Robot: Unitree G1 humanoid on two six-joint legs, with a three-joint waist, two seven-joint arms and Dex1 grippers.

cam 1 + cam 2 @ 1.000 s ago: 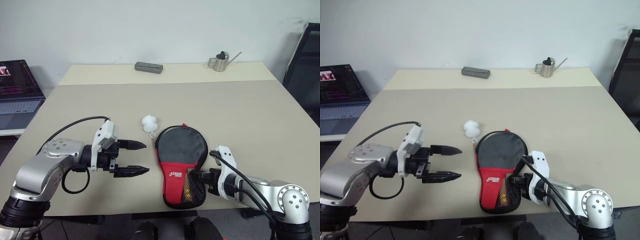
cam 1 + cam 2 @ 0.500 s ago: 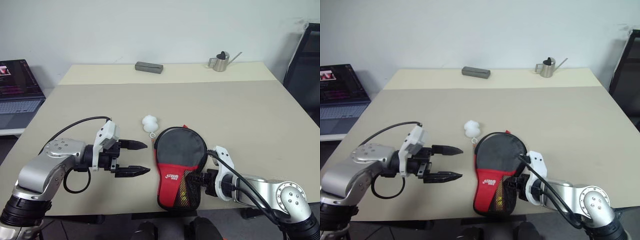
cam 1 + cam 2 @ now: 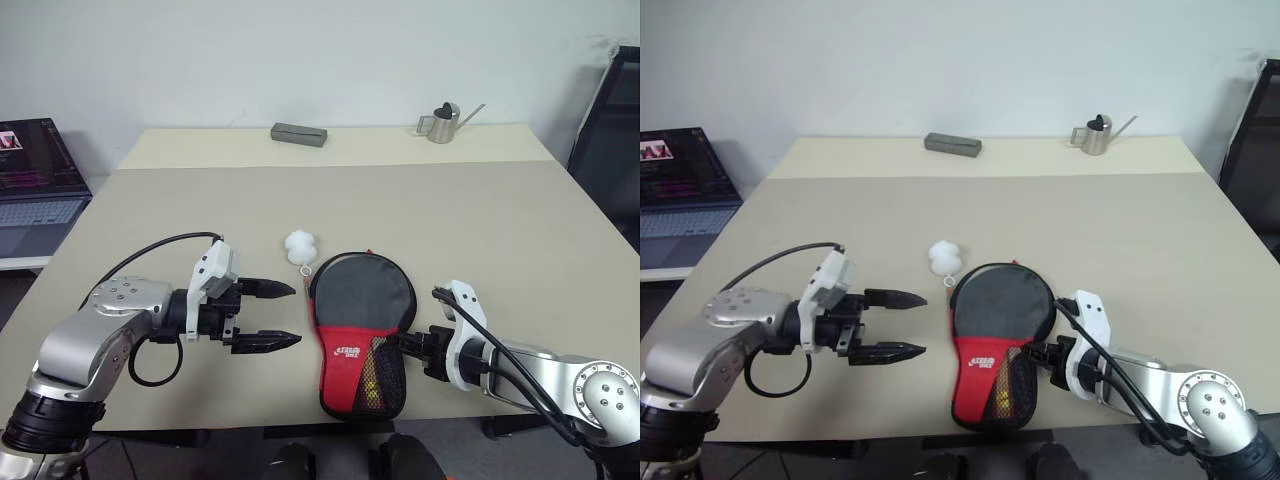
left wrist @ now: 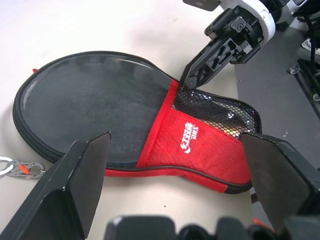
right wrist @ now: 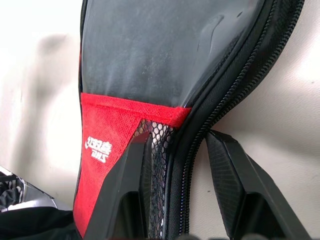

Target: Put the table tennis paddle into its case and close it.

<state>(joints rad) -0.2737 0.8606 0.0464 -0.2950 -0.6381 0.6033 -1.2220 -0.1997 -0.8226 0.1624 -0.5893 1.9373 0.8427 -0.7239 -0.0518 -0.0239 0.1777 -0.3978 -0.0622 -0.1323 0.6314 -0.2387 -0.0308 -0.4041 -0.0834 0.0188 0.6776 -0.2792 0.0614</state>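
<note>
Right fingers [image 5: 227, 185]: parted, straddling the zipped edge of the case [image 3: 360, 320] near its mesh pocket; one finger is laid on the mesh, the other on the bare table beside the rim. Whether the edge is pinched cannot be told; the gap looks loose.

Right gripper [image 3: 418, 347]: seen at lower right of the head view, pointed toward frame left at the narrow handle end of the case.

Left fingers [image 3: 265, 341]: spread wide, nothing held between them.

Left gripper [image 3: 272, 316]: placed left of centre in the head view, aimed toward frame right at the case's round end, a short gap away.

Nearer arm: the right one is judged nearer, being at the case's edge.

Case position: lower centre of the head view, flat on the table [image 3: 480, 220].

Case long axis: runs from upper to lower frame, round black end up, red mesh end down toward the table's near edge.

Paddle: not visible as such; judged to be inside, since the case lies filled out.

Charm [image 3: 299, 247]: white fluffy ball lies just up-left of the round end, on a short ring.

Coming move: judged to turn on the zip line along the case's right edge.
</note>
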